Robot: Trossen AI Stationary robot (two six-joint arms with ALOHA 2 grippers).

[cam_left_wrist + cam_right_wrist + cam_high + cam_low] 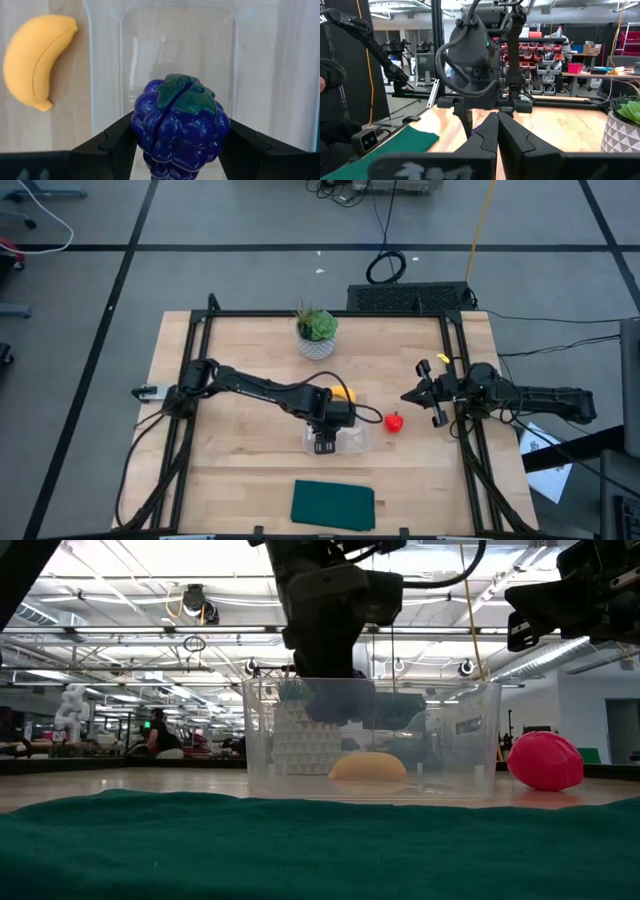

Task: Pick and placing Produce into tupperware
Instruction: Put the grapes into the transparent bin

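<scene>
A dark purple toy grape bunch with a green top (179, 127) is clamped between the fingers of the left gripper (326, 442), held above the open clear plastic rectangular tupperware (107, 100). The curved yellow toy banana (36, 59) lies just outside one container wall, the red toy fruit (395, 422) on bare wood beyond an adjacent side. The right gripper (496, 131) is parked near the table's right edge, fingers pressed together, empty.

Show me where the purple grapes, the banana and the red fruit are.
purple grapes (180, 127), left wrist view, middle of the bunch.
banana (35, 57), left wrist view, middle of its curve.
red fruit (545, 761), low view, centre of its side.
</scene>
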